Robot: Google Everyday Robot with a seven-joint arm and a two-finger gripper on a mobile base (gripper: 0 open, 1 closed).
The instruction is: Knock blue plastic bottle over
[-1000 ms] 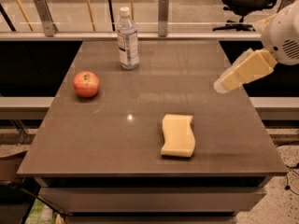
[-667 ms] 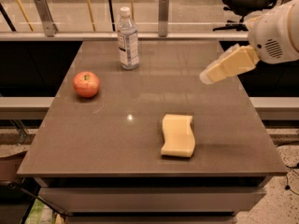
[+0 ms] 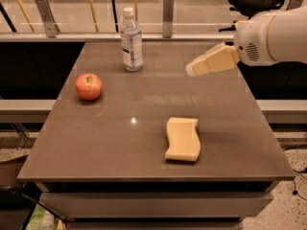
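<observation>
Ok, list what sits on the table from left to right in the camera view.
Apple → blue plastic bottle → yellow sponge. The gripper hangs over the far right part of the table. Sideways it overlaps the sponge's span, so it is left out of the order.

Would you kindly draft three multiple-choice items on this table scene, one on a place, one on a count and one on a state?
1. Where is the apple relative to the blue plastic bottle?
A. nearer the camera, left in the picture
B. behind it
C. on the floor
2. How many things rest on the table?
A. two
B. three
C. five
3. The blue plastic bottle is:
A. upright
B. on its side
C. tilted against the apple

Answers:
1 A: the apple sits front-left of it.
2 B: blue plastic bottle, apple, yellow sponge.
3 A: it stands cap up; the gripper hovers apart, over the table's far right.
</observation>
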